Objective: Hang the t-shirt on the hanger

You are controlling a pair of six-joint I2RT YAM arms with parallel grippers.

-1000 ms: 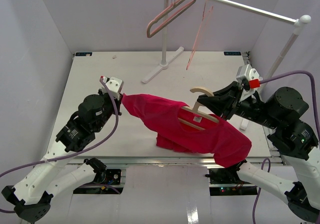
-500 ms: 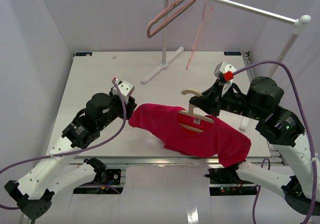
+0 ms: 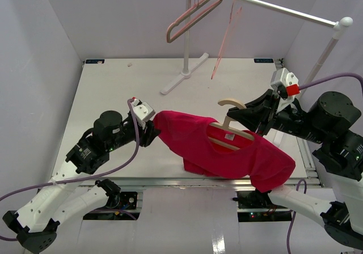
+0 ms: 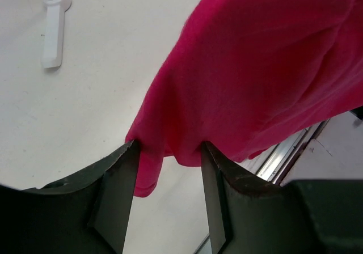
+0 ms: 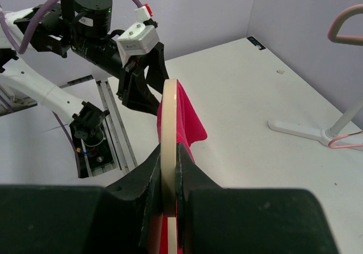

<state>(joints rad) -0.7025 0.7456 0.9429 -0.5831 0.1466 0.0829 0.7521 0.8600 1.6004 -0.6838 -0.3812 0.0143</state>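
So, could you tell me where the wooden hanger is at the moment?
In the top view, the hanger is right of centre, inside the neck of the t-shirt, its upper part clamped in the right gripper.

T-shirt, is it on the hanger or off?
On: the hanger sits inside the t-shirt neck, cloth over its arms, hook sticking out.

t-shirt (image 3: pixel 193 136): matt red cloth. hanger (image 5: pixel 169 123): smooth pale wood. table (image 3: pixel 113 95): matt white surface.
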